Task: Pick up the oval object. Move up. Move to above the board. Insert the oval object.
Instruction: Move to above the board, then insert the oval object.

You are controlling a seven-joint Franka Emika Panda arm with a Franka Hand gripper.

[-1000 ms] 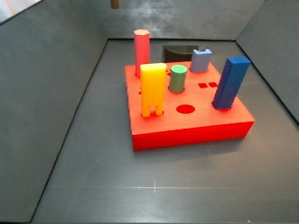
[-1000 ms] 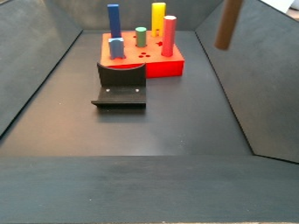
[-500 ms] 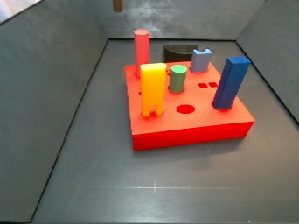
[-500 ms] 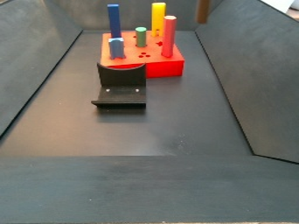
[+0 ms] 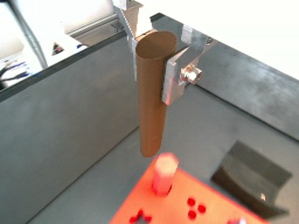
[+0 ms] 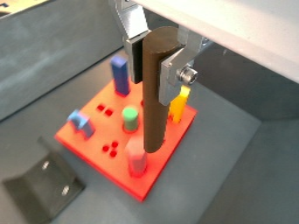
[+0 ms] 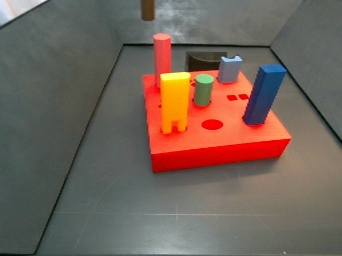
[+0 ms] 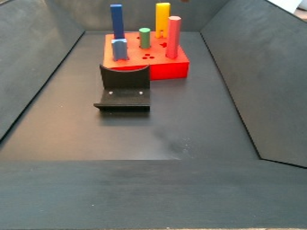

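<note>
Gripper point(image 5: 159, 54) fingers are seen clamped on the oval object point(image 5: 152, 96) in both wrist views; the flat silver plates point(image 6: 173, 66) press against the upper part of the dark-brown peg point(image 6: 156, 92), which hangs upright below them. The jaws are closed only as far as the peg's width allows.

Below the peg's lower end, the board point(image 6: 163, 166) is seen in both wrist views, well apart from the peg, which is held high above it. In a wrist view the salmon-red hexagonal peg point(image 5: 163, 172) stands on the board point(image 5: 146, 203) just under the held peg's tip. On the board in a wrist view, a blue peg point(image 6: 119, 75), a green peg point(image 6: 131, 118), a yellow peg point(image 6: 179, 102) and a small grey-blue peg point(image 6: 79, 122) are also seen. The fixture point(image 6: 45, 183) lies on the dark floor just beside the board.

In a side view only the lower end of the oval object point(image 7: 147, 9) shows at the top edge, above and behind the board point(image 7: 214, 145); the gripper itself is out of that picture. In a side view from the opposite end, the fixture point(image 8: 124, 88) stands in front of the board point(image 8: 164, 66), and only the held peg's very tip appears, at the top edge.
</note>
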